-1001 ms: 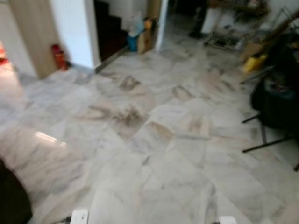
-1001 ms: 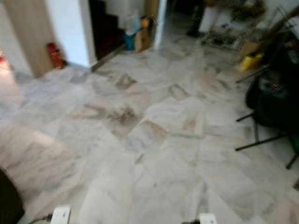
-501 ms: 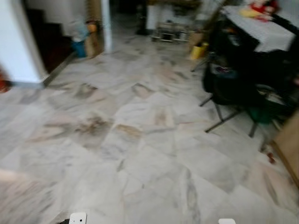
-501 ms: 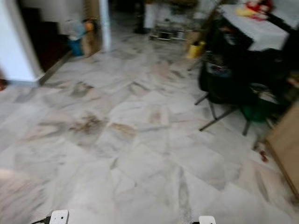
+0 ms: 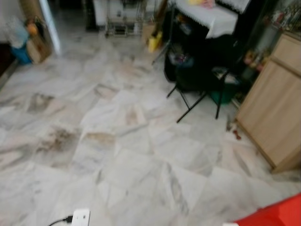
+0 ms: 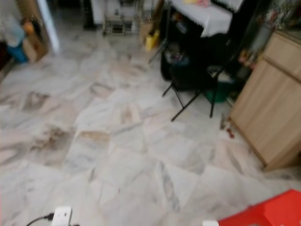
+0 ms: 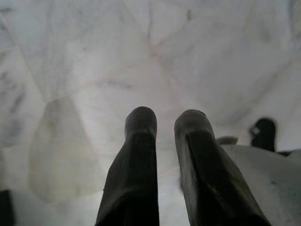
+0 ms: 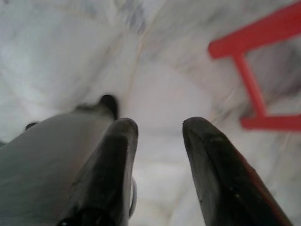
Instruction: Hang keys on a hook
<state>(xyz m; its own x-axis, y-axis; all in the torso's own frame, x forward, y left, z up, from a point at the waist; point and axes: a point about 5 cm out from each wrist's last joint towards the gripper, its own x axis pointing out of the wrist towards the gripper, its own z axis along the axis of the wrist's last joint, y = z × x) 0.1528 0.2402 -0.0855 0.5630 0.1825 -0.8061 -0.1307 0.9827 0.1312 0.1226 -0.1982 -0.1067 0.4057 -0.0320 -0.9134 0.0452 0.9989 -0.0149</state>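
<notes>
- Over on your left, the left gripper (image 7: pixel 164 127) hangs above bare marble floor (image 5: pixel 117 155), fingers slightly parted, holding nothing.
- Ahead, the black chair (image 5: pixel 197 80) is still some way off; the blur suggests you're moving.
- Right gripper (image 8: pixel 155 129) gapes wider, empty, near a red frame (image 8: pixel 251 84); keys and hook unseen, so their position and direction can't be told.

Grey-veined white marble floor (image 5: pixel 117 155), light wooden cabinet (image 5: pixel 275 113), black chair (image 5: pixel 197 77), red frame (image 8: pixel 254 70).

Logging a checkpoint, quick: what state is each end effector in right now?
Left end effector: open a little, empty, over the marble floor.
Right end effector: open, empty, near a red frame.
</notes>
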